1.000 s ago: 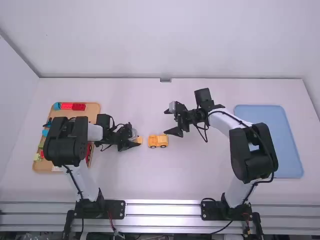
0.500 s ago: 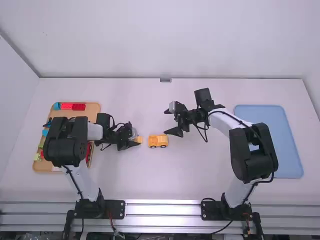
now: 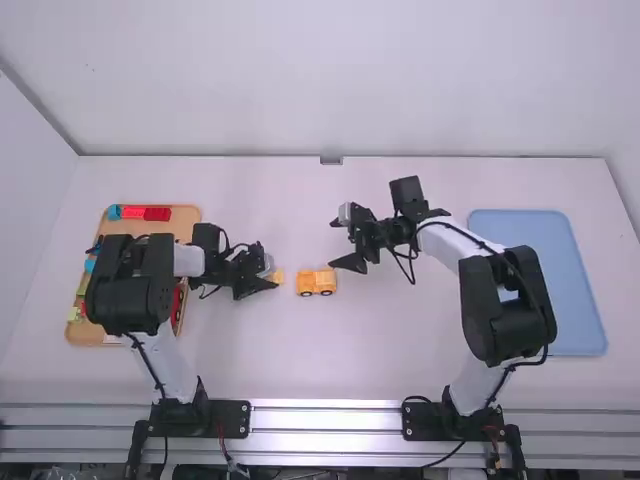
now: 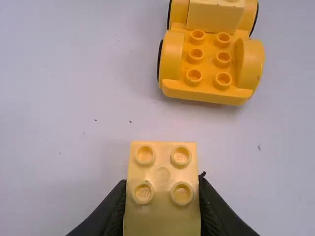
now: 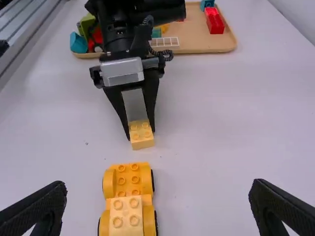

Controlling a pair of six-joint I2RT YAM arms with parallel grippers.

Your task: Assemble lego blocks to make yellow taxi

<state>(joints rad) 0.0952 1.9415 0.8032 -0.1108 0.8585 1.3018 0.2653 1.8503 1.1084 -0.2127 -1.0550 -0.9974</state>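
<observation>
Left claw (image 3: pixel 268 282) grips a yellow block (image 4: pixel 162 189) near the wheeled base (image 4: pixel 208 61), right claw (image 3: pixel 337 244) spread, left arm (image 3: pixel 135 282) over tray (image 3: pixel 186 226)

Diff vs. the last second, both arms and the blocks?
Left gripper and its yellow block shifted slightly up the high view and a touch left; whether raised or slid, can't tell. Left gripper just closed on its block; nothing visibly released. Right gripper, yellow wheeled base: essentially unchanged.

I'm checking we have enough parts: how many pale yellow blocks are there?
2: one block in the left gripper, a second block on the wheeled base. More may be hidden in the wooden tray, partly covered by the left arm.
</observation>
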